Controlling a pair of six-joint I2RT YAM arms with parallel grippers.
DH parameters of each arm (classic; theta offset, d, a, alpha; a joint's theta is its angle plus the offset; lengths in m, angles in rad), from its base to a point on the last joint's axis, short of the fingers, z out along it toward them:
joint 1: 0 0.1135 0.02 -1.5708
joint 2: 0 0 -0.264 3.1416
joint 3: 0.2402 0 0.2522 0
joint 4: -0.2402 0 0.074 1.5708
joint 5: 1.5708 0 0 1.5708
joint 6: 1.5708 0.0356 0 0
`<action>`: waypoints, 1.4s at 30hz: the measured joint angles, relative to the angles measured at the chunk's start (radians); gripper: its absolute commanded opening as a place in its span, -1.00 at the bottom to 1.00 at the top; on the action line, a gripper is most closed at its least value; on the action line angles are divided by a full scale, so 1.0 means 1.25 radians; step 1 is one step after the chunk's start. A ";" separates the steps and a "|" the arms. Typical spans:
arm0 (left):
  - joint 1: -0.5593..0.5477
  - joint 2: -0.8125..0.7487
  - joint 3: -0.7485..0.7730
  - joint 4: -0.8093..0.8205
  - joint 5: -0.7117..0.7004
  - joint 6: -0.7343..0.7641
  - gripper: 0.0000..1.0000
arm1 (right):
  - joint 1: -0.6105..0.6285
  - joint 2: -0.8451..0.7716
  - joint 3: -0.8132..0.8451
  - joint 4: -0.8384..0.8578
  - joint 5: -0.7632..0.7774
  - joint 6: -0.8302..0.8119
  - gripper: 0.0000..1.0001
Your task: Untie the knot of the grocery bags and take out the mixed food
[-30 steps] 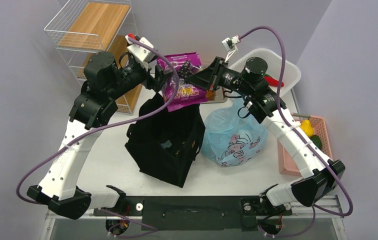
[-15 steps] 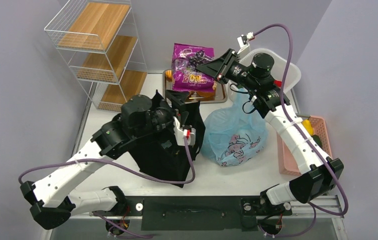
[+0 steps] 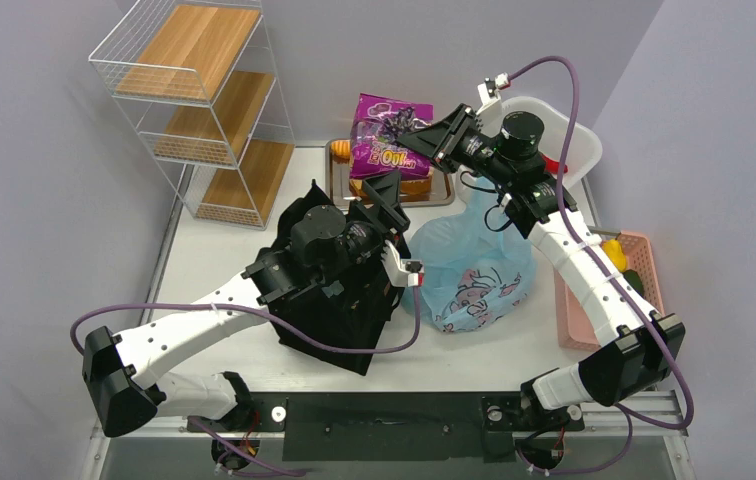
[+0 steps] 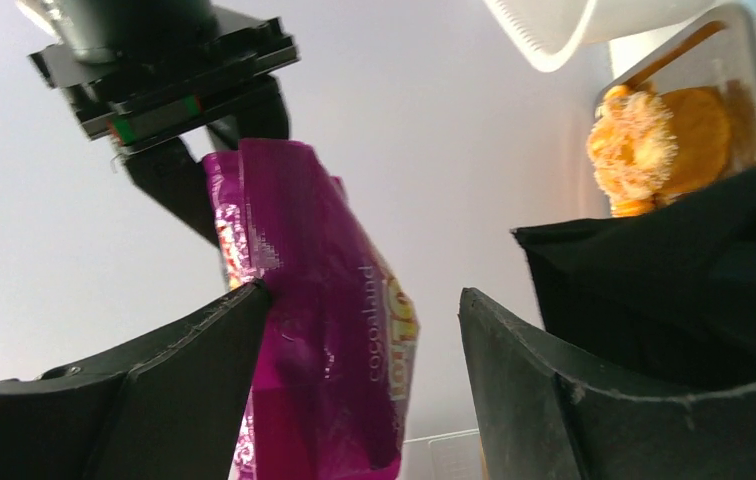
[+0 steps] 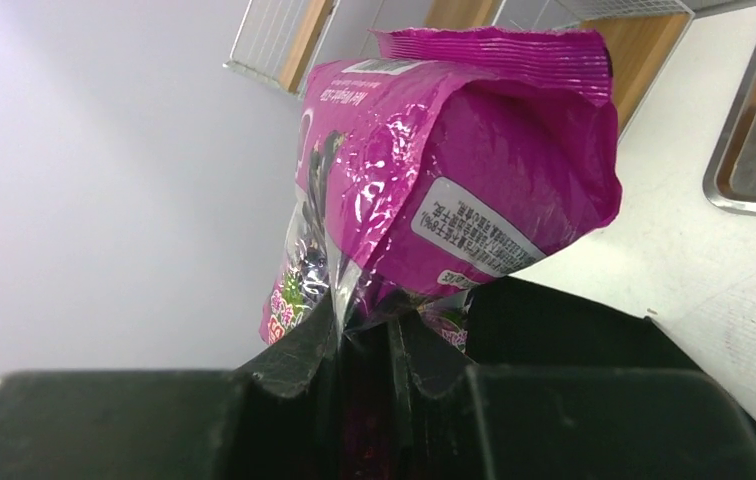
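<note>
Left end effector retreated, jaws wide; right end effector pinches packet.

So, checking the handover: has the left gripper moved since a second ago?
Yes: from beside the wire shelf rack, the left gripper has come nearer and rightward, by the boxy black tote.

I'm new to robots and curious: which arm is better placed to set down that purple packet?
Probably right: the right claw is shut on the purple packet, held aloft near the metal tray. The left claw hangs open and empty over the black tote.
</note>
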 measured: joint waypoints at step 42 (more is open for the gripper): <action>0.105 0.120 0.093 0.089 0.027 -0.105 -1.00 | -0.061 0.000 -0.047 0.055 -0.031 -0.011 0.67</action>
